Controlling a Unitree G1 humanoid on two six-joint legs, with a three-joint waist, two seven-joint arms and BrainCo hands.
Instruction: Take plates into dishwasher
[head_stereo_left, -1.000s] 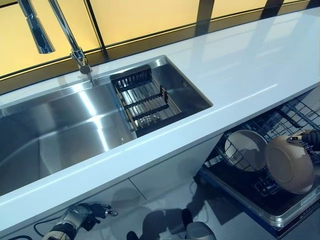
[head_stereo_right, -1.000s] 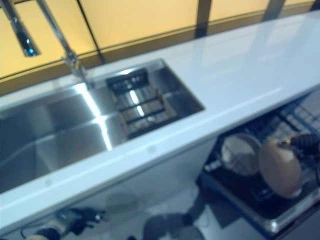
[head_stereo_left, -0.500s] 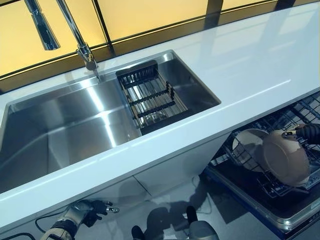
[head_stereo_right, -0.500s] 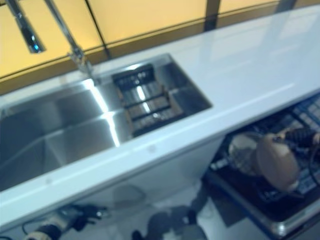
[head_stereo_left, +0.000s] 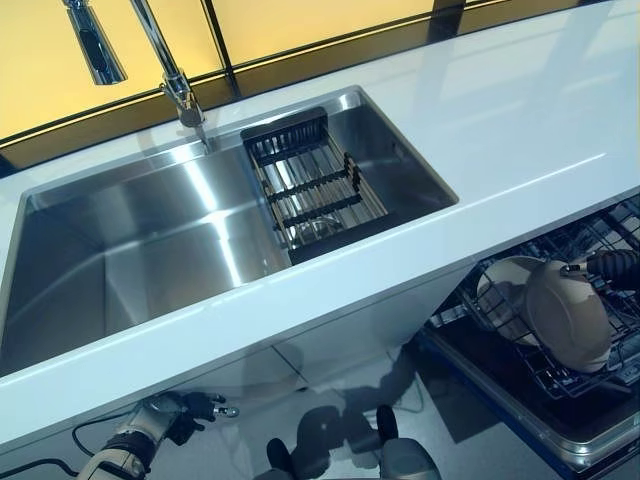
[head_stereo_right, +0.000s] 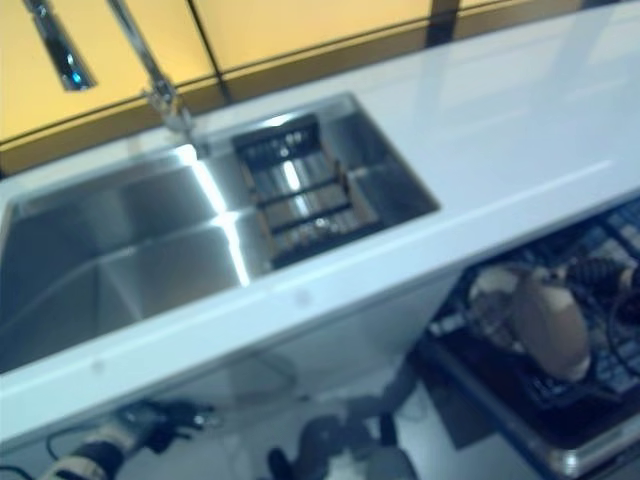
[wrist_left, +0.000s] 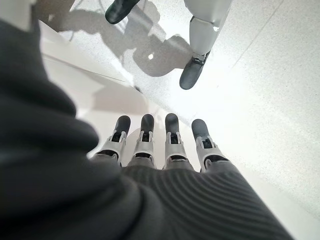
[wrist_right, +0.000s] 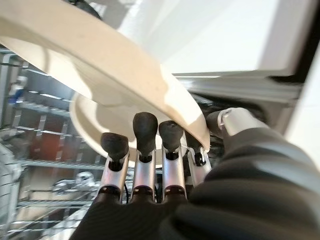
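My right hand (head_stereo_left: 612, 268) is shut on the rim of a beige plate (head_stereo_left: 565, 315) and holds it on edge in the pulled-out dishwasher rack (head_stereo_left: 560, 375). In the right wrist view the fingers (wrist_right: 145, 145) lie under the plate (wrist_right: 100, 55) with the thumb on its other side. A white plate (head_stereo_left: 500, 290) stands in the rack just behind it, also seen in the right wrist view (wrist_right: 95, 122). My left hand (head_stereo_left: 185, 410) hangs open and empty below the counter at the lower left; its straight fingers (wrist_left: 170, 142) show over the floor.
A white counter (head_stereo_left: 520, 120) overhangs the rack. A steel sink (head_stereo_left: 150, 250) with a tall faucet (head_stereo_left: 165, 60) is set in it, with a dark wire drain rack (head_stereo_left: 315, 185) at the sink's right end.
The whole picture has shifted right, so the camera moved. The beige plate has come closer to the white plate and stands more upright in the rack. The left hand is unchanged.
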